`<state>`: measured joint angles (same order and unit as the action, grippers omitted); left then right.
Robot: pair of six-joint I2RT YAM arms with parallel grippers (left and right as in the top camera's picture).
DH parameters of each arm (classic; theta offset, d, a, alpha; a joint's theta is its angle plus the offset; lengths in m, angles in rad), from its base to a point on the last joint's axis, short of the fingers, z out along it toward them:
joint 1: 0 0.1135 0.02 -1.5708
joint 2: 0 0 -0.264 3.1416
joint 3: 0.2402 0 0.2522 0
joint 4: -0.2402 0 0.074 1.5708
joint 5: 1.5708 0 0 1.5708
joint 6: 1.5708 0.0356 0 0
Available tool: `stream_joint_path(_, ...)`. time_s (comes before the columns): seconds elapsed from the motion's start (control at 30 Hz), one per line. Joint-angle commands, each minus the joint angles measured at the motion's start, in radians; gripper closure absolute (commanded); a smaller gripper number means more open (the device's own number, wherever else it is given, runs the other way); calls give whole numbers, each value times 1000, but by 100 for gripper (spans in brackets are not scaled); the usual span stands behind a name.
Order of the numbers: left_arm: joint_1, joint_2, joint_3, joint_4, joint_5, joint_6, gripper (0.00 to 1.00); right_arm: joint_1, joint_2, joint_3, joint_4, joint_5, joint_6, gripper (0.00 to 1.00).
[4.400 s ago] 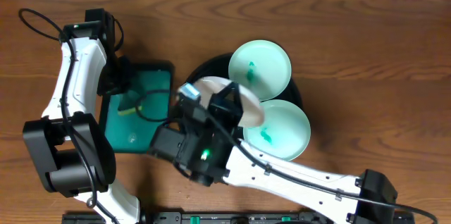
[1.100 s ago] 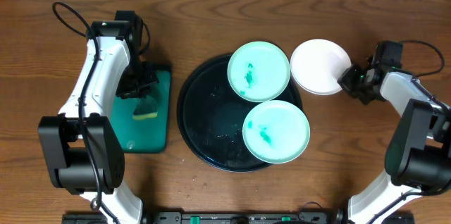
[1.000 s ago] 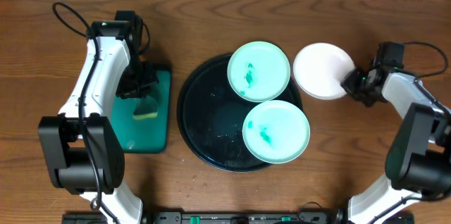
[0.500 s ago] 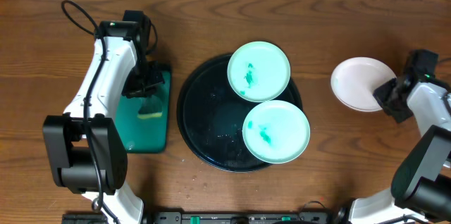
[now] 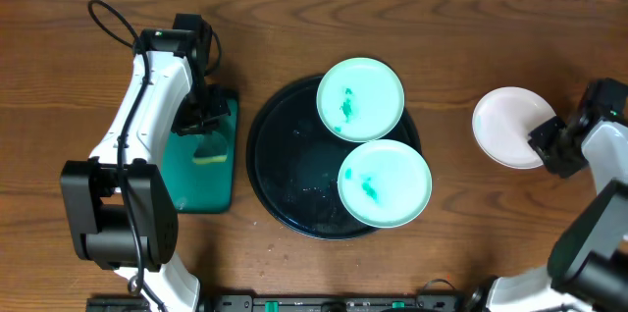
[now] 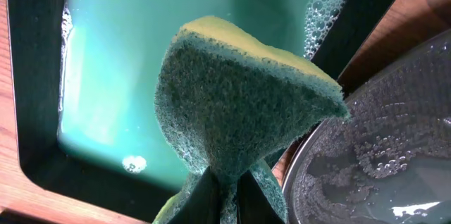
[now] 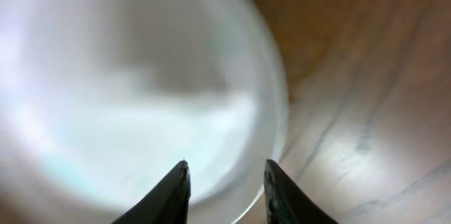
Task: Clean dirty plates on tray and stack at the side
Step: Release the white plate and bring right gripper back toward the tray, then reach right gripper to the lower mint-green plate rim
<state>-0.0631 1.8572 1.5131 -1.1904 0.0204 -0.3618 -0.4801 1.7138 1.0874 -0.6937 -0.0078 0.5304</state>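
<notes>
Two pale mint green plates with green smears, one at the back and one at the front, lie on the right half of the round black tray. The white plate is off the tray at the far right. My right gripper is open around its rim. In the right wrist view the blurred white plate fills the left, and its rim runs between the fingers of my right gripper. My left gripper is shut on a green and yellow sponge over the teal tray.
The teal tray holds soapy water with bubbles. The wet black tray's rim lies just right of it. Bare wooden table lies around the white plate and in front of both trays.
My right gripper has carried the white plate from the black tray to the far right of the table. My left arm has lifted back over the teal tray with the sponge.
</notes>
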Motion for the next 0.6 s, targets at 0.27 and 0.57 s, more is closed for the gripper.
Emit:
stream_joint_path(0.27, 0, -8, -6, 0, -6, 14, 93, 287, -320, 31, -214, -364, -273, 41)
stream_joint_path(0.57, 0, -8, -6, 10, -5, 14, 93, 562, -308, -4, -372, -341, -216, 42)
